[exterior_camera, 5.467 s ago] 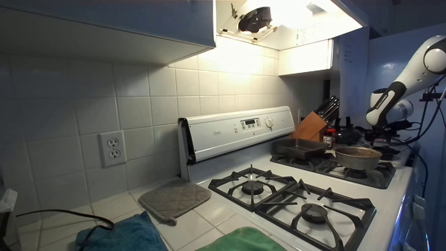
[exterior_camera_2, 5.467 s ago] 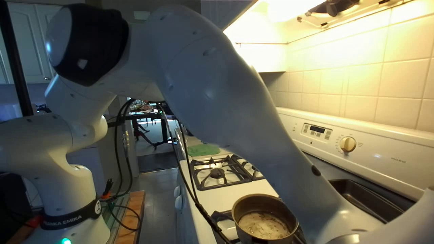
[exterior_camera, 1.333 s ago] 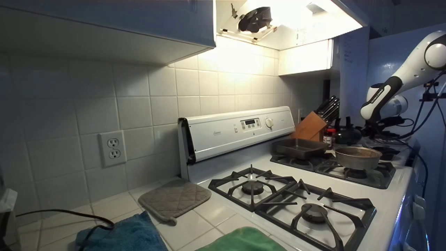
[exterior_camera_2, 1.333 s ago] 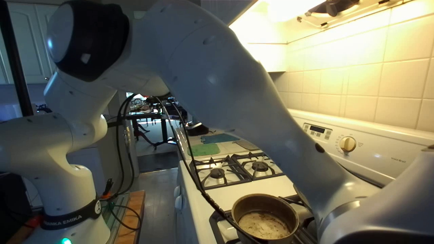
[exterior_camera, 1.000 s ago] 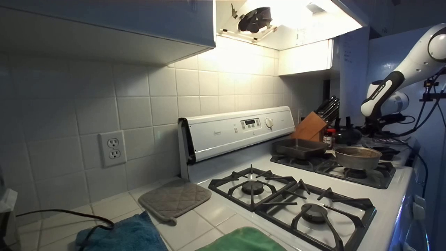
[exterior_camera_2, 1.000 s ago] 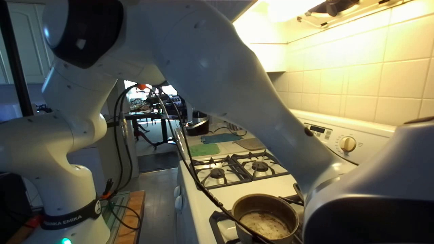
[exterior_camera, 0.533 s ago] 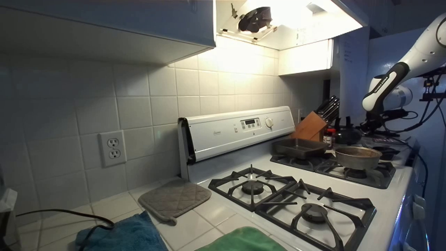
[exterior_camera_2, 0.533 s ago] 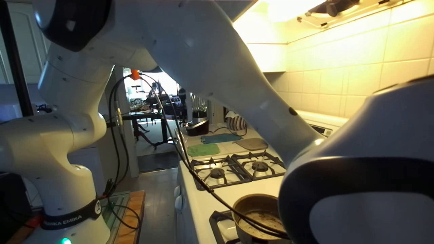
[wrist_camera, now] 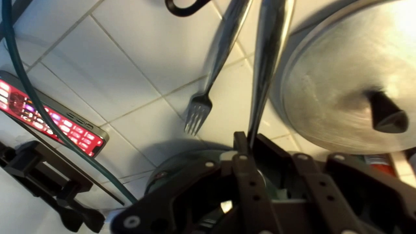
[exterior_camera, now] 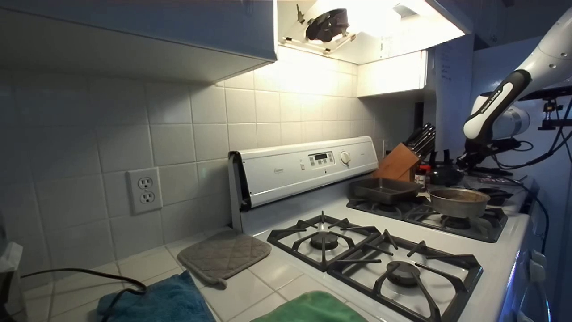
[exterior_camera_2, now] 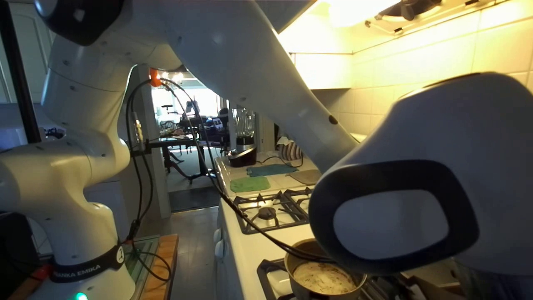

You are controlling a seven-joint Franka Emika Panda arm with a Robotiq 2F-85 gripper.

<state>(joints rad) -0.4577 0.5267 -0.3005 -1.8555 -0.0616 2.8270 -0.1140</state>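
A long metal utensil (wrist_camera: 271,48) is in the gripper (wrist_camera: 250,143), which is clamped on its thin part; I cannot tell what kind of utensil it is, because one end goes out of the wrist view. In this same view, a fork (wrist_camera: 215,70) lies ahead and to the left of the gripper, on the white tiles (wrist_camera: 110,65), and its prongs come near to the gripper without touching it. To the right of the gripper there is a round metal lid (wrist_camera: 344,71) with a black knob (wrist_camera: 388,113). Well to the left is a phone (wrist_camera: 70,126), over which a green cable (wrist_camera: 31,91) passes. Below the gripper, a dark round thing (wrist_camera: 177,169) is partly hidden. In an exterior view, the robot arm (exterior_camera: 498,100) bends down to the gripper, and a wooden knife block (exterior_camera: 395,165) is to the left of it. In both exterior views, a saucepan (exterior_camera: 459,205) stands on the stove (exterior_camera: 496,259), lower than the gripper.
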